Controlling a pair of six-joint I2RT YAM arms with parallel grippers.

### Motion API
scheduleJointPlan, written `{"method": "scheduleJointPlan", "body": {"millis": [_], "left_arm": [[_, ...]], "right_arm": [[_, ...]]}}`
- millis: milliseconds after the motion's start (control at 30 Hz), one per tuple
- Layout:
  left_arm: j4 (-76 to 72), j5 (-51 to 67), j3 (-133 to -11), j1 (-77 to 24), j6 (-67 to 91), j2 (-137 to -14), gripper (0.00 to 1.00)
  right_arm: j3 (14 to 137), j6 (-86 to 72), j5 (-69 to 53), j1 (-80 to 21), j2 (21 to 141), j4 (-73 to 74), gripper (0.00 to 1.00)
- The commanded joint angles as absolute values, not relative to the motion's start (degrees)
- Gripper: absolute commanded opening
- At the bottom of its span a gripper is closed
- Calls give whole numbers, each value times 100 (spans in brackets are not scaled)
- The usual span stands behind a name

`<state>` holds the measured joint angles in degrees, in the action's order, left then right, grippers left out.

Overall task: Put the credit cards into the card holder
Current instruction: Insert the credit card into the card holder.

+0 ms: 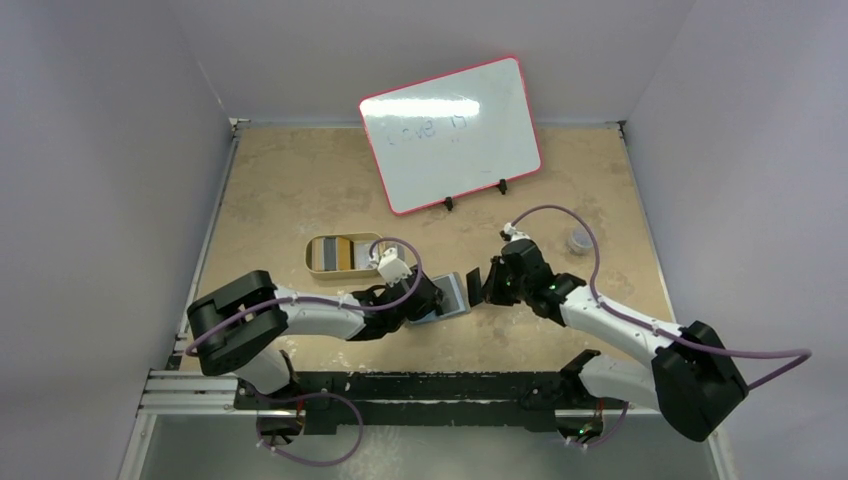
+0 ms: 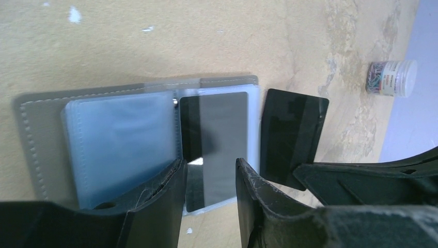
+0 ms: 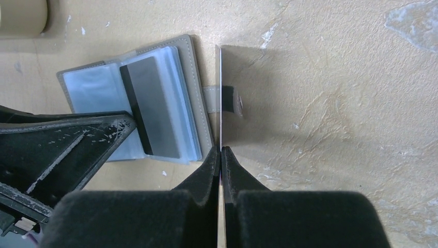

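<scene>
Grey and stitched along its edge, the card holder (image 1: 452, 293) lies open on the tan table (image 1: 300, 190) between the two arms, its clear blue-tinted sleeves facing up. A black-and-grey card (image 2: 217, 144) lies on the sleeves of the half nearer the closing tab (image 3: 209, 97); whether it sits inside a pocket I cannot tell.

The left gripper (image 2: 209, 191) is low over the holder. Its jaws stand partway apart with that card showing between them, and nothing is visibly clamped.

Just beside the holder, on its tab side, the right gripper (image 3: 221, 155) has its jaws pressed tight on the lower edge of a second card (image 3: 221, 103). This dark card stands upright on edge across the tab.

Beyond the holder, on the left arm's side, sits an open gold tin (image 1: 343, 254) with striped contents. A small clear jar of paper clips (image 2: 391, 77) stands well apart from the holder on the tab side. A red-rimmed whiteboard (image 1: 450, 135) leans on stands far behind the holder.
</scene>
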<state>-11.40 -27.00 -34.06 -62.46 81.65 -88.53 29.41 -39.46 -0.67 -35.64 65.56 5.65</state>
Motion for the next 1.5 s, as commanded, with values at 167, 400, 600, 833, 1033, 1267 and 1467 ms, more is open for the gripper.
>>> {"method": "scheduleJointPlan", "body": {"millis": [167, 400, 600, 833, 1033, 1267, 1467], "left_arm": [[-1345, -2450, -4280, -6218, 7298, -9210, 39], [-1388, -2212, -4368, -6220, 7310, -9264, 38], [-254, -2208, -4689, -6125, 7182, -9026, 38], [1222, -2444, -4629, -5703, 6943, -8194, 37], [1892, -2387, -4235, -5277, 6854, -7531, 36], [1436, -1903, -3512, -5035, 6938, -7216, 30], [894, -1525, -3326, -5000, 6896, -7420, 30]], "right_arm": [[2691, -4059, -248, -3614, 6417, 371, 0], [2883, -4128, -88, -3618, 6336, 680, 0], [3254, -4191, 88, -3622, 5954, 1370, 0], [3602, -4066, -12, -3621, 5852, 1217, 0], [3491, -4145, -620, -3624, 5924, 386, 0], [3102, -4360, -1352, -3630, 6282, -750, 0], [3056, -4395, -1448, -3639, 6671, -1092, 0]]}}
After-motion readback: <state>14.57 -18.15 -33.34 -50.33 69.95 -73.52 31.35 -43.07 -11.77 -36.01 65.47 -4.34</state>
